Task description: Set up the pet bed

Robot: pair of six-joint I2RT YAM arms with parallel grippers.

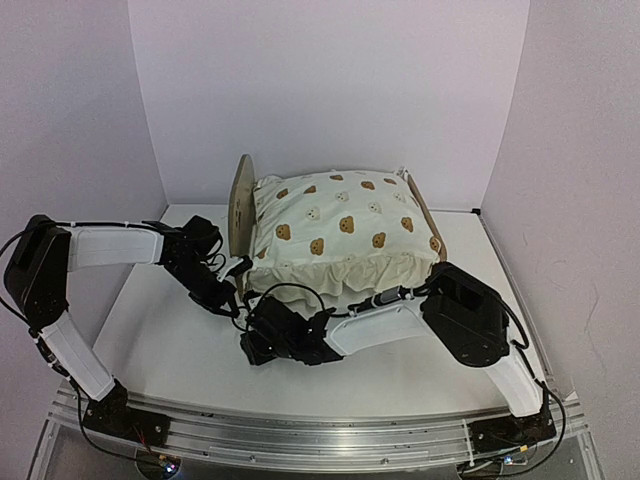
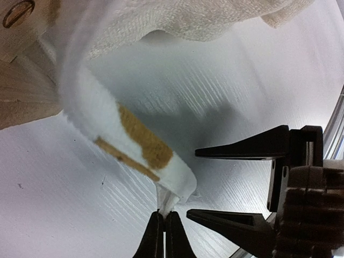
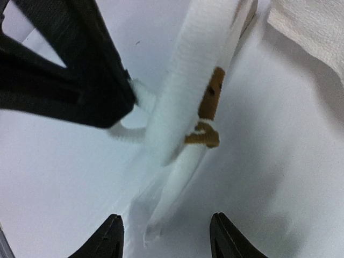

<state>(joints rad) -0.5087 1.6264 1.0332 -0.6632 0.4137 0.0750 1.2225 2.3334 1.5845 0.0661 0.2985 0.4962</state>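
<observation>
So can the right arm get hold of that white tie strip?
Probably yes: the right gripper is open with the tie strip right ahead of it and nothing between them; the left gripper pinches its end nearby.

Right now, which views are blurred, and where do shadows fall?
Top external: sharp, even light, soft shadows on the table. Left wrist: tie string and bed frame smeared, grey shadow behind. Right wrist: left gripper close and out of focus, tie string soft.

Readable text: none in any of the three views.
Duvet (image 1: 345,225): printed brown and white bear faces only, no letters or numbers.
Tie string (image 2: 107,121): brown patches, no writing.
</observation>
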